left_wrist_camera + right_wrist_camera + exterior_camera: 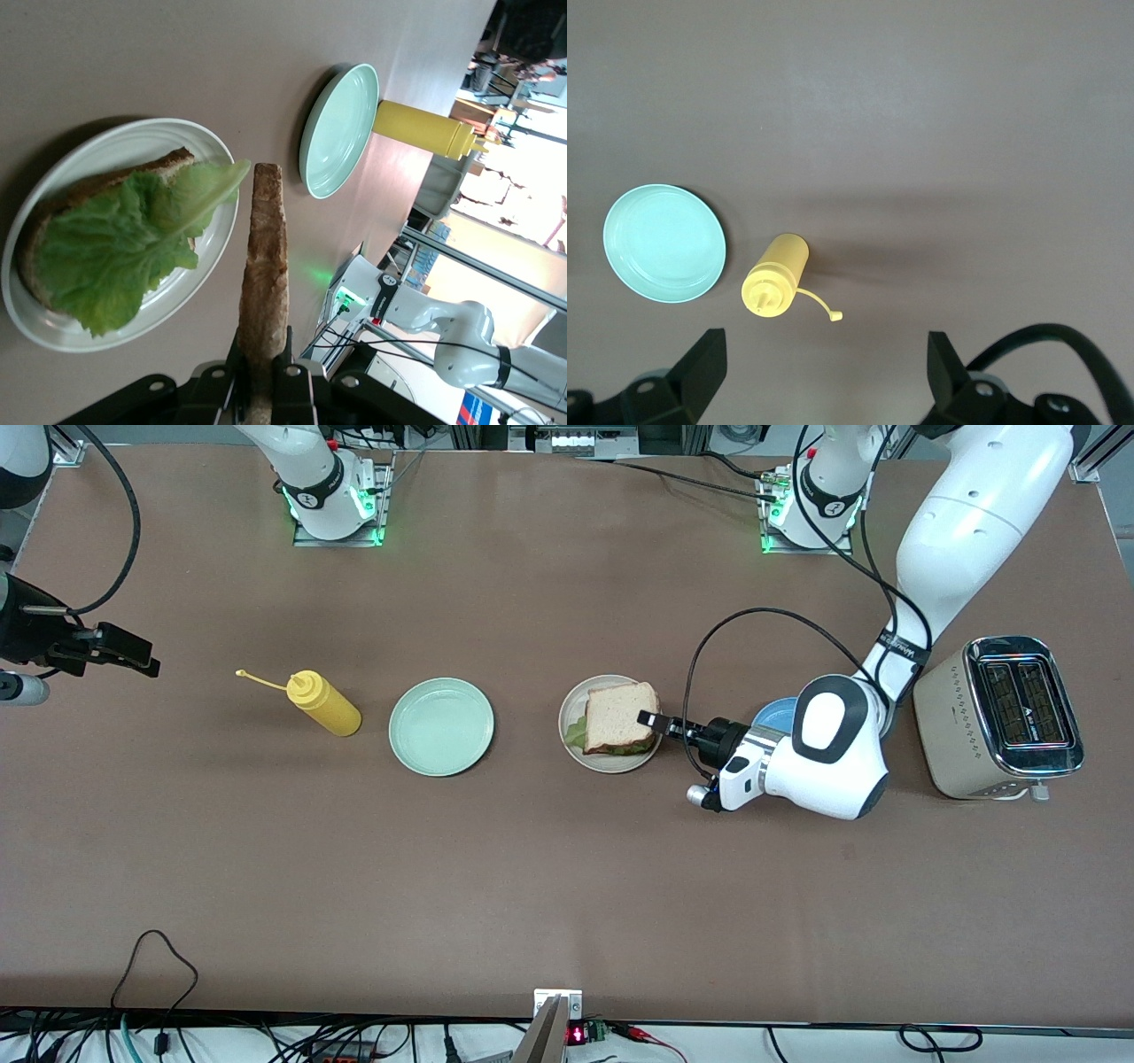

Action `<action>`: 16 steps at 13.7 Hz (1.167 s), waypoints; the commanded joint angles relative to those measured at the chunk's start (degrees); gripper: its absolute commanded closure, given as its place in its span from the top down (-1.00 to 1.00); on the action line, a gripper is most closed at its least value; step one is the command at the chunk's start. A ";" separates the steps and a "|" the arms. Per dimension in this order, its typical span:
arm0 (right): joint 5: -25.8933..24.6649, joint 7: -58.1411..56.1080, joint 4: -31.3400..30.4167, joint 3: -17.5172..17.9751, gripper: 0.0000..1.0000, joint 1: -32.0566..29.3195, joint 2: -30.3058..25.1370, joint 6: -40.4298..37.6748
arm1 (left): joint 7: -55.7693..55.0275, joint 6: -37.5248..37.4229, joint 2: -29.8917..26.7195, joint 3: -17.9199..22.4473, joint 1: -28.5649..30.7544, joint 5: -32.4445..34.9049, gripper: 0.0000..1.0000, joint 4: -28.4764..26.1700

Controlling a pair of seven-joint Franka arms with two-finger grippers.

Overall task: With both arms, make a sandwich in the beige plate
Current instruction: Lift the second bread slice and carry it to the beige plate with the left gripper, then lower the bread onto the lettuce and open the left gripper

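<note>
Left gripper (654, 722) is reaching in low over the edge of the beige plate (569, 707), fingers (288, 376) clamped on the top bread slice (620, 715). In the left wrist view that slice (264, 283) is pinched by one crust edge and sticks straight out from the jaws, over the plate (213, 257) and clear of what lies on it. Under and beside the slice: lower bread slice (89, 190) flat in the plate with a ruffled lettuce leaf (115, 248) on it, one leaf tip curling up beside the held slice.

Blue plate (772, 713) sits under the left arm's wrist, mostly hidden. Toaster (997, 716) is at the left arm's end of the table.

Right gripper (124, 654) waits with jaws spread wide, nothing between them, above the right arm's end of the table. Below it: yellow squeeze bottle (776, 276) upright, cap flipped off on its tether, and just beside that the empty mint-green plate (664, 243).
</note>
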 commanded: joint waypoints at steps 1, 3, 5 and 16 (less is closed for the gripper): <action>-0.48 -0.79 0.08 0.13 1.00 -0.41 -0.47 -0.57 | 6.52 0.36 2.99 -0.23 0.90 -1.83 -1.00 -0.14; -0.40 -0.71 0.08 0.12 1.00 -0.50 -0.47 -0.57 | 8.11 1.23 4.84 -0.23 0.90 -1.83 -1.00 0.13; -0.48 -0.71 0.08 0.12 1.00 -0.41 -0.47 -0.57 | 8.64 2.20 5.20 -0.23 0.55 -1.83 -0.99 0.13; -0.48 -0.62 0.08 0.30 1.00 0.02 -0.65 -0.66 | 9.52 1.77 6.87 -0.23 0.55 -5.17 -0.96 0.13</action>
